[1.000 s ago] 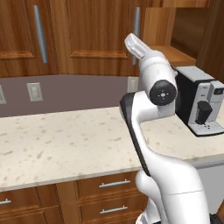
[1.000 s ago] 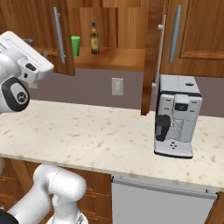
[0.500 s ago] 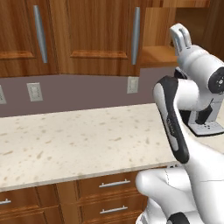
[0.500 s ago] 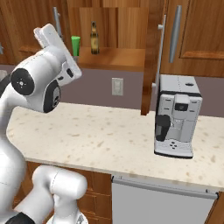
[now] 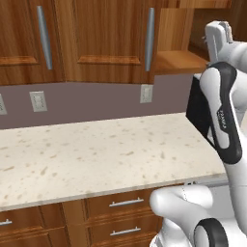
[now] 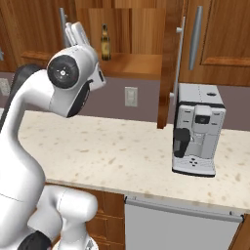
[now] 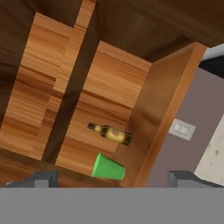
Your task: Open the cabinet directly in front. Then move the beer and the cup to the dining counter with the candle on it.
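**Mia:** Is the cabinet (image 6: pixel 132 34) open now?

**Ben:** Yes. Its door (image 6: pixel 172 63) swings out toward us, edge on, with the long metal handle (image 6: pixel 179 58) on it. You can see right in to the shelf (image 6: pixel 136 62).

**Mia:** Where is the beer (image 7: pixel 109 132)?

**Ben:** It stands on the shelf, near the shelf's back. The green cup (image 7: pixel 108 168) is just beside it, not touching. In the hand view both sit close to the side wall of the cabinet.

**Mia:** And the gripper (image 7: pixel 113 178)?

**Ben:** It is spread wide and holds nothing. It is up high, pointing into the cabinet, with its two dark tips on either side of the cup.

**Mia:** So what should it do?

**Ben:** I think it should pick one thing first. The cup is nearer the tips, so maybe that one. It should go in straight and slow, keep the cup in the middle of the gap, and only then squeeze.

**Mia:** What could go wrong?

**Ben:** It could bump the bottle, which is tall and thin and may tip. It also has to stay off the open door and the coffee machine (image 6: pixel 197 129) on the counter (image 6: pixel 97 156) below.
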